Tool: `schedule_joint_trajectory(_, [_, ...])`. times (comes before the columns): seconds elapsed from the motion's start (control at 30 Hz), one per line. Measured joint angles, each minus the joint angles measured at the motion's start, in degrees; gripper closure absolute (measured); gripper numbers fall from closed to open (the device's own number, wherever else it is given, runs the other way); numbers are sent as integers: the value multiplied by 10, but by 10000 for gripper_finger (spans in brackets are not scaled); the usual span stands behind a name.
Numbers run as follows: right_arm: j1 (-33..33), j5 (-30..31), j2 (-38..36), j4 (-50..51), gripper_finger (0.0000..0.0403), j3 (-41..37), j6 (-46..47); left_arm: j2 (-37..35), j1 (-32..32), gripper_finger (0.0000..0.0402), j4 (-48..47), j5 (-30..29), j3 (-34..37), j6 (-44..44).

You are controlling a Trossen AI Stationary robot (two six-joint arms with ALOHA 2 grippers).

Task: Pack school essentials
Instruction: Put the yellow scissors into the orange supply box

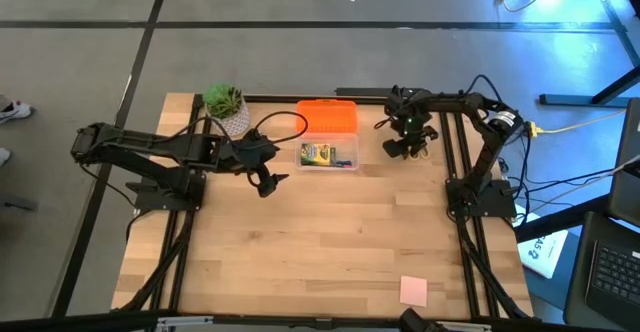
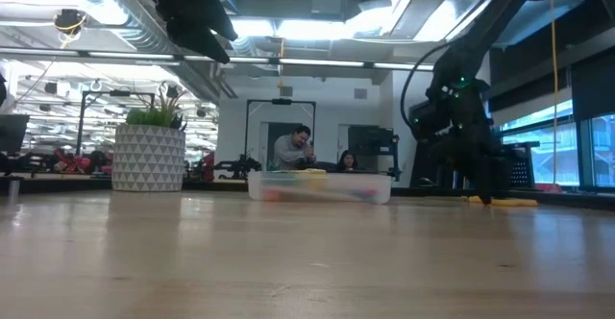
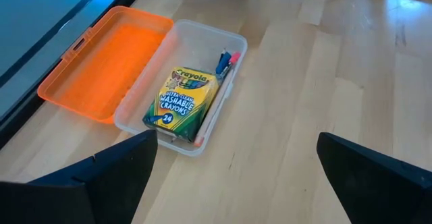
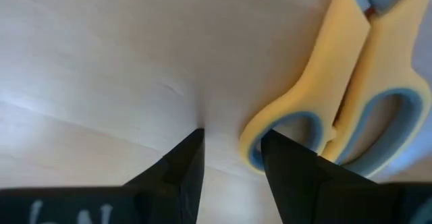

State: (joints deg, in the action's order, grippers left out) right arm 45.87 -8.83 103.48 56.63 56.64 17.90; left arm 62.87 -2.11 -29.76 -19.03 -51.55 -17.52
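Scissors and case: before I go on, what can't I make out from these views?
- Scissors: right wrist view cuts off the blades; its fingers sit beside a handle loop, and contact can't be judged.
- Scissors in the high view: hidden under the right gripper.
- Case contents: blurred in the low view.
- Items beside the crayon box: too small in the high view.
- Note pad: only the high view shows it.

Two dark robot arms

Left arm [image 1: 150, 150] matte black, jointed; right arm [image 1: 470, 122] black with looping cables and a green light; wedge-shaped black fingers [image 4: 179, 166].
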Motion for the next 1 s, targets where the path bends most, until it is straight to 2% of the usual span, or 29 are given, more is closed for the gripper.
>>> schedule_joint_trajectory(0.37, [-9, 29, 0, -4, 292, 0, -3, 0, 0, 1, 0, 0, 0, 0])
schedule_joint_trajectory(0.77, [-9, 33, -1, -7, 380, 1, -7, 0, 0, 1, 0, 0, 0, 0])
schedule_joint_trajectory(1.0, [-22, 37, -1, -7, 381, 1, -19, 0, 0, 1, 0, 0, 0, 0])
